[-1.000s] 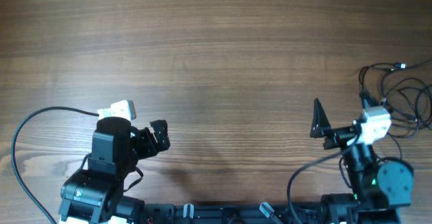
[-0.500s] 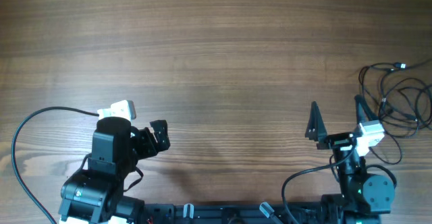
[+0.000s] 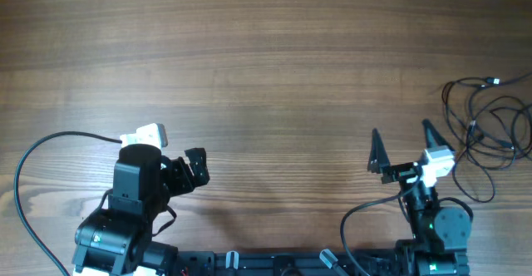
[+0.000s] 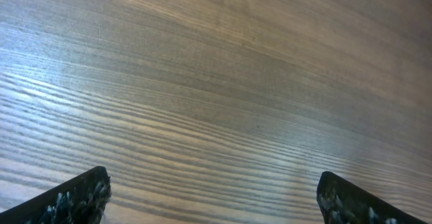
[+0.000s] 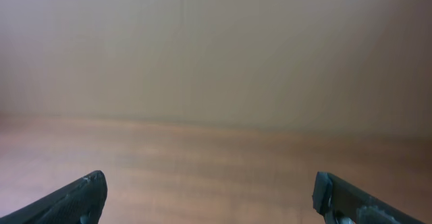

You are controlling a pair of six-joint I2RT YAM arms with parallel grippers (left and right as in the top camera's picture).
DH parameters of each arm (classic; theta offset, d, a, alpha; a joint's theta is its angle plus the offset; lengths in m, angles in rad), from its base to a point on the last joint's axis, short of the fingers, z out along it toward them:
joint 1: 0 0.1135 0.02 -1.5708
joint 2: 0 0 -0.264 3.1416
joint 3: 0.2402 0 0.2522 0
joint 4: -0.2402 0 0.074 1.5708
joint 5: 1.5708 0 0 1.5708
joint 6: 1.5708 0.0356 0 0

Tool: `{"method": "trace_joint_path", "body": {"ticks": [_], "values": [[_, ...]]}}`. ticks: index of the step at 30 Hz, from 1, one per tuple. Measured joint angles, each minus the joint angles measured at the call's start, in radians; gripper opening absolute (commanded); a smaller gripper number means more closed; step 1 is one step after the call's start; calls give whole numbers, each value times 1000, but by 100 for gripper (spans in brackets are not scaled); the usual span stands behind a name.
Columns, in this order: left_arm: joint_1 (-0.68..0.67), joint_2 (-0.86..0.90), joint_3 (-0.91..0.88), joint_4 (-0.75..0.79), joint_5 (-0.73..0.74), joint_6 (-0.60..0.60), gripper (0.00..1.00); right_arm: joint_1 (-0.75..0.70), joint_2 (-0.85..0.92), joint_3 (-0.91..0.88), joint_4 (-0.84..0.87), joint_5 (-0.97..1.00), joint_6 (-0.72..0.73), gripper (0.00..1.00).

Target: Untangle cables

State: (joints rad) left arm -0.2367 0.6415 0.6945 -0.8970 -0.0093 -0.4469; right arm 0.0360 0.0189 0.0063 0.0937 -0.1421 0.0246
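The cables (image 3: 472,128) lie as a loose tangle of thin black cords at the table's right edge, with a small silvery plug (image 3: 494,81) at the top of the pile. My right gripper (image 3: 401,135) stands open just left of the tangle, apart from it, with nothing between its fingers. Only bare wood shows in the right wrist view between the gripper's (image 5: 210,191) tips. My left gripper (image 3: 196,166) is far off at the near left, open and empty. Wood grain alone shows in the left wrist view, where the gripper (image 4: 214,196) has its tips wide apart.
The wooden table (image 3: 266,60) fills the overhead view. A thick black arm cable (image 3: 33,155) loops out at the near left. Both arm bases (image 3: 125,234) sit along the near edge.
My right gripper has drawn left and back toward the near edge, away from the cable tangle. The left arm and the cables have not moved.
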Motion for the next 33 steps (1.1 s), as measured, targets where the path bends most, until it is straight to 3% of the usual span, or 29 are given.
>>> {"method": "trace_joint_path", "body": {"ticks": [3,33], "values": [[0,0,0,-1,0,0,100,-1,-2,0,-87,-15,-4,100],[0,0,0,0,0,0,100,0,-2,0,-86,-23,-11,100]]}}
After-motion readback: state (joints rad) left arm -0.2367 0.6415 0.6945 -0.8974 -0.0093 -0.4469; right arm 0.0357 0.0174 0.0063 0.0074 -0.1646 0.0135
